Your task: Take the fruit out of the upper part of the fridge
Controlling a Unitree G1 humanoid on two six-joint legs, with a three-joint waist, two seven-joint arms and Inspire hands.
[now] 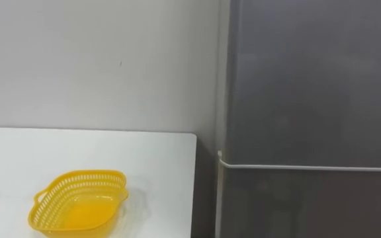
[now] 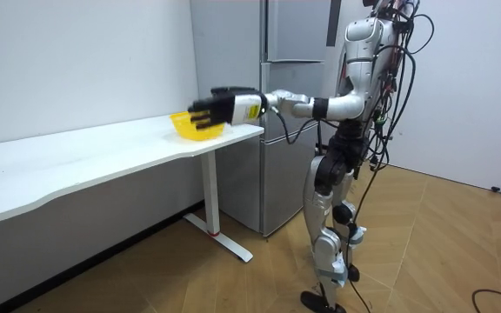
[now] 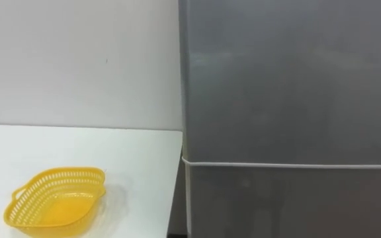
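left arm: stretched forward, chest-high | left hand [image 2: 226, 107]: fingers straight, spread

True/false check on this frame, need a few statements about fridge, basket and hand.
1. Both fridge doors are shut. True.
2. The basket holds fruit. False: the yellow basket is empty.
3. The basket sits on the white table, to the left of the fridge. True.
4. The left hand grips the fridge door. False: in the room view it is held out in the air with its fingers straight, holding nothing.
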